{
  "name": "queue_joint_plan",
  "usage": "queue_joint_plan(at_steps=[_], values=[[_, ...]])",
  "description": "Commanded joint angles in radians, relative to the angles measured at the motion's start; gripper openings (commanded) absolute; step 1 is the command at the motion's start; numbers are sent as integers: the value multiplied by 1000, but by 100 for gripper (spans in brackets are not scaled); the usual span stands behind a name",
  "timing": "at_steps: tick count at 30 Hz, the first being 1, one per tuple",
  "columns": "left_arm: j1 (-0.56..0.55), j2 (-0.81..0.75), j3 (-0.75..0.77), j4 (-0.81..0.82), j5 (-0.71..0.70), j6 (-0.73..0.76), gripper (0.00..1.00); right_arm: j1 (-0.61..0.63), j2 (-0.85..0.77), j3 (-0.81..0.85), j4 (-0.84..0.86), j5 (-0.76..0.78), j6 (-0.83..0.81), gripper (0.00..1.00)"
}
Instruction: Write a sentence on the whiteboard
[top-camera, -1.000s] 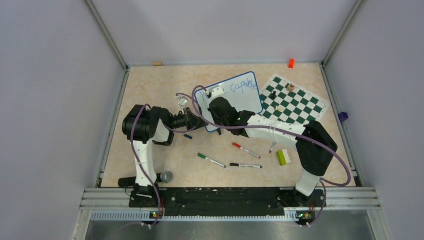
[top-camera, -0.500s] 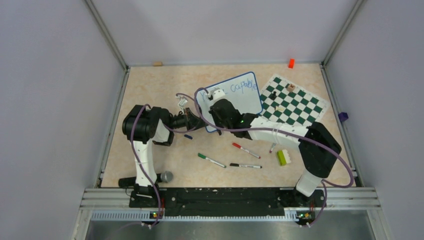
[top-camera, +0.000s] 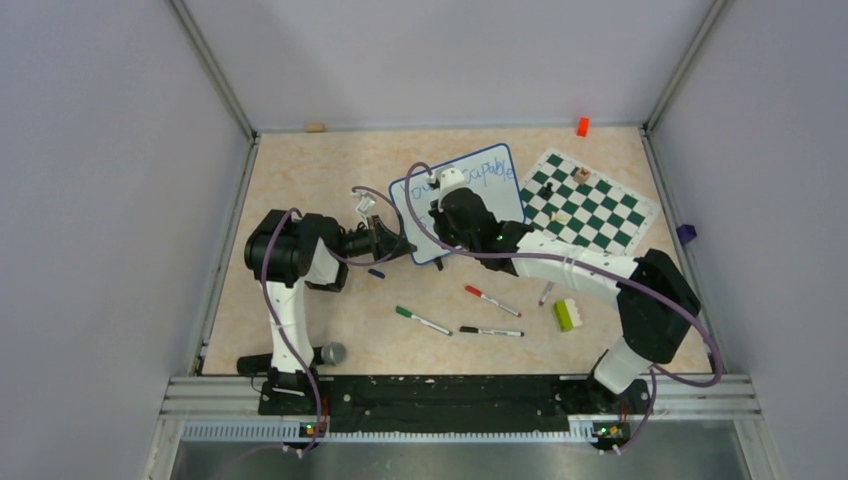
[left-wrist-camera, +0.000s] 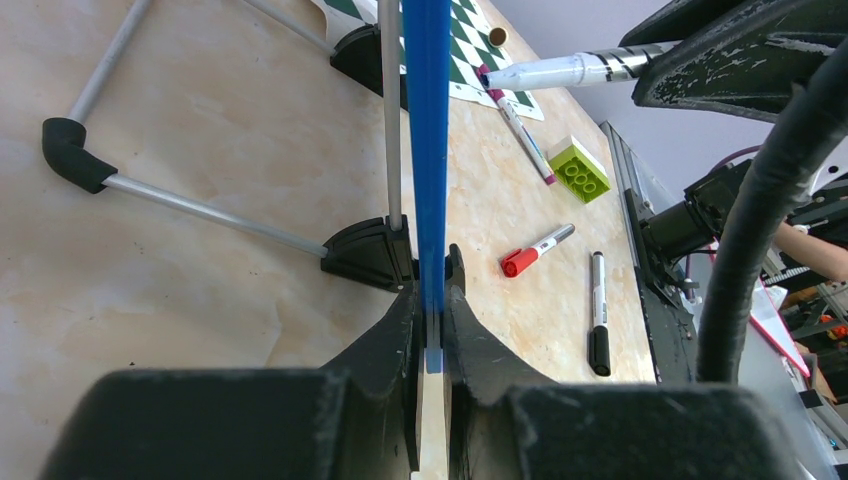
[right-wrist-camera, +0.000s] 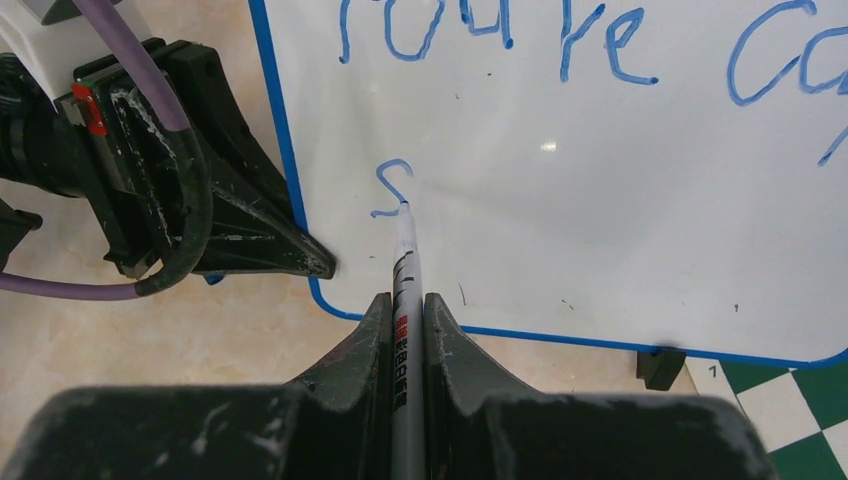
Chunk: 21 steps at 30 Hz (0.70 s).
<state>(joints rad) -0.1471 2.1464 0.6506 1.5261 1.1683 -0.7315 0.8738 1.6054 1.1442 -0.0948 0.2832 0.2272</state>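
Observation:
The whiteboard stands tilted on its black feet at mid table, blue-framed. My left gripper is shut on its lower left frame edge, fingers pinching the blue rim. My right gripper is shut on a white marker whose tip touches the board. The sentence reads "You're ca…" in blue on the top line, with a single "S" beneath, at the marker tip. The top view shows "capable" beside the right wrist.
A green-and-white chess mat with a few pieces lies right of the board. Red, green and black markers and a lime brick lie in front. A blue cap sits near the left gripper.
The right arm has shifted a little to the right along the board with the marker. The left arm and the board have not moved.

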Motion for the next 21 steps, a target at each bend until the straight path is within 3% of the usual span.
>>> queue_joint_plan(at_steps=[1, 21], values=[[0, -29, 1, 93, 46, 17, 6, -3, 23, 74, 13, 15, -27, 0], [1, -26, 3, 94, 46, 17, 6, -4, 109, 134, -14, 101, -59, 0]])
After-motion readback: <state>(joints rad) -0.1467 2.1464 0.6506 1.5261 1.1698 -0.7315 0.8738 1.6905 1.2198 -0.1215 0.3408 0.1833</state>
